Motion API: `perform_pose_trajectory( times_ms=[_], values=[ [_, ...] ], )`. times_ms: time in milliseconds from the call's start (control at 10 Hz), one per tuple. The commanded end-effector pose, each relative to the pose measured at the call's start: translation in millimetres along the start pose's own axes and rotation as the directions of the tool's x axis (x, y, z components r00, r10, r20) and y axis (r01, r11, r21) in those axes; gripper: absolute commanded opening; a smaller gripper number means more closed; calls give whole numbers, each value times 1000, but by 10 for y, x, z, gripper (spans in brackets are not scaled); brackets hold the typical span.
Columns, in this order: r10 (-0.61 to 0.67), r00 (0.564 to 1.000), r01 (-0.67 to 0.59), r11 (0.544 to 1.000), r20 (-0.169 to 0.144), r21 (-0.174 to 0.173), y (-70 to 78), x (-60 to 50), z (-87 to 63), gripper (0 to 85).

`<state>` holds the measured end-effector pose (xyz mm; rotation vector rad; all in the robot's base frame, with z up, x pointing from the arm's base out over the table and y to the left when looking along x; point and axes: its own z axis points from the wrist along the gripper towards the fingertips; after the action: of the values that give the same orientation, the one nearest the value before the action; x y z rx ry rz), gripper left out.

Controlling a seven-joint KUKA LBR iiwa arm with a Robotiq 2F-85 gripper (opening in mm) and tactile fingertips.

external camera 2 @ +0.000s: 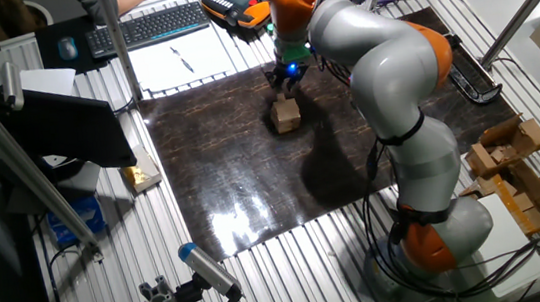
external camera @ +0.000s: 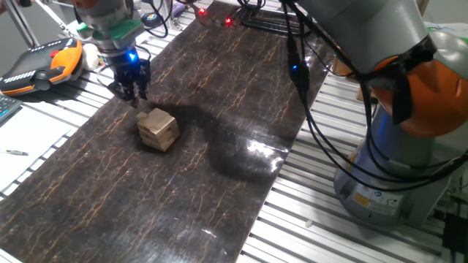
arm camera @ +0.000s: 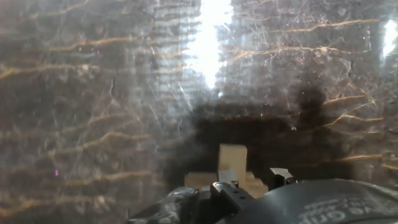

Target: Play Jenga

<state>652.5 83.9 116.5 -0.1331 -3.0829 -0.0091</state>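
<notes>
The Jenga stack (external camera: pixel 157 129) is a small cube of pale tan wooden blocks on the dark marbled mat. It also shows in the other fixed view (external camera 2: pixel 286 115). My gripper (external camera: pixel 135 93) hangs just behind and to the left of the stack, its tips slightly above the stack's top and close to its far corner. In the hand view a pale block (arm camera: pixel 232 158) and part of the stack show just beyond the dark fingertips (arm camera: pixel 225 186). The jaws are partly open; I cannot tell whether they are moving. Nothing shows between them.
The dark mat (external camera: pixel 183 197) lies on a slatted metal table. An orange and black teach pendant (external camera: pixel 40 64) lies at the back left. The arm's base (external camera: pixel 395 175) and black cables (external camera: pixel 307 109) stand at the right. A keyboard (external camera 2: pixel 146 25) and paper (external camera 2: pixel 180 58) lie behind the mat.
</notes>
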Motion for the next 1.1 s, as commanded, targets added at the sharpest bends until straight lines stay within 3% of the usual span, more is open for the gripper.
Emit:
perform_pose_trajectory(
  times_ms=[0,500,1000],
  values=[
    [2,1000,-2,1000,2,-2,-4,-26,30,383],
    [0,1000,0,1000,26,-5,23,-130,218,410],
    [6,1000,-6,1000,29,-8,48,-142,322,417]
  ],
)
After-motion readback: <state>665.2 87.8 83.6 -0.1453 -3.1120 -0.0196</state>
